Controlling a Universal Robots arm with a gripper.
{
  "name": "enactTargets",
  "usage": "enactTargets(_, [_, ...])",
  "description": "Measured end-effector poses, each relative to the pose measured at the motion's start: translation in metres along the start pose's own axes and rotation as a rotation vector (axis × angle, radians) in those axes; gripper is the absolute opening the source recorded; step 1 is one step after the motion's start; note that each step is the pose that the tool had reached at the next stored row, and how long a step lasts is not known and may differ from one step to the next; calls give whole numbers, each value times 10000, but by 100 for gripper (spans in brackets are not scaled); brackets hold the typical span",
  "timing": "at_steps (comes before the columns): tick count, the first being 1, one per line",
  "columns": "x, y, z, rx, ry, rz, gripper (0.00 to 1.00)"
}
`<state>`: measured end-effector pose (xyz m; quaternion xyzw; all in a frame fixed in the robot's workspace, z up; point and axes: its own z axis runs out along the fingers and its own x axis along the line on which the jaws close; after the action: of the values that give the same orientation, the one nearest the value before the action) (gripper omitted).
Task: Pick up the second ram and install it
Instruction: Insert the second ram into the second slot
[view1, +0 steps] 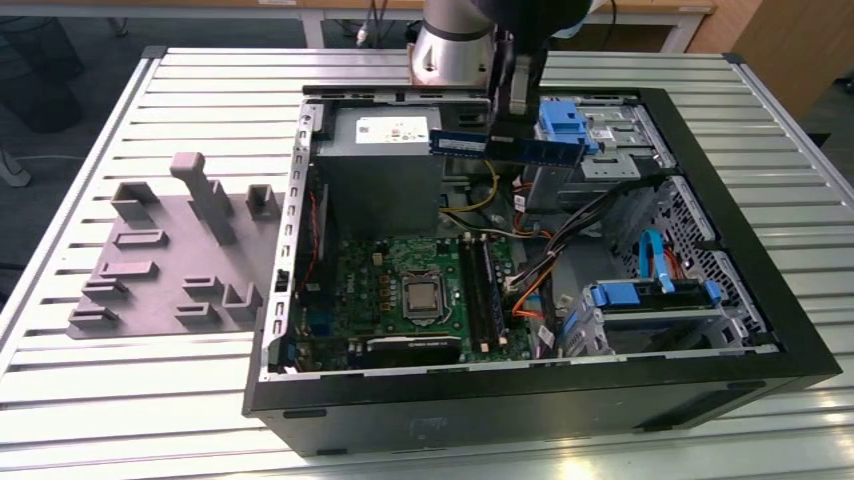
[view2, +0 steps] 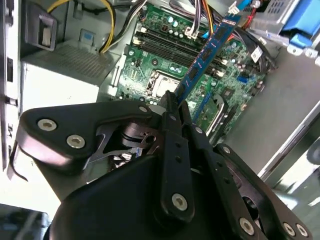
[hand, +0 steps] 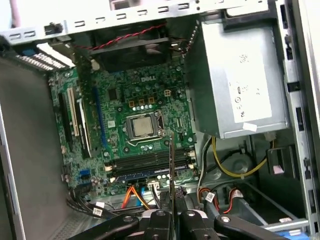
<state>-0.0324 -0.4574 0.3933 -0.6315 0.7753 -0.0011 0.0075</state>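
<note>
Exterior view: the arm reaches down over the open computer case (view1: 787, 330), which lies on a slatted metal table (view1: 174, 380), and its gripper (view1: 514, 100) holds the second ram (view1: 514, 147), a slim blue stick with dark chips, in the air above the back part of the case, level with the grey power supply box (view1: 380, 150) and the blue drive bracket (view1: 563, 120). The stick hangs well above the green motherboard (view1: 400, 265) and touches nothing else. A grey plastic tray (view1: 160, 270) with upright blocks sits on the table at the exterior view's left of the case. In the second wrist view the black fingers (view2: 172, 120) are closed tight on the middle of the stick (view2: 207, 52), which juts out at a slant over the motherboard (view2: 160, 65). The first wrist view shows the stick (hand: 171, 165) edge-on as a thin line rising from the closed gripper (hand: 171, 212), over the long memory slots (hand: 150, 162) beside the processor socket (hand: 142, 125).
</note>
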Motion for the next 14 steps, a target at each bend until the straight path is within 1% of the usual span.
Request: enactTargets(14, [0, 0, 38, 26, 28, 2533, 14])
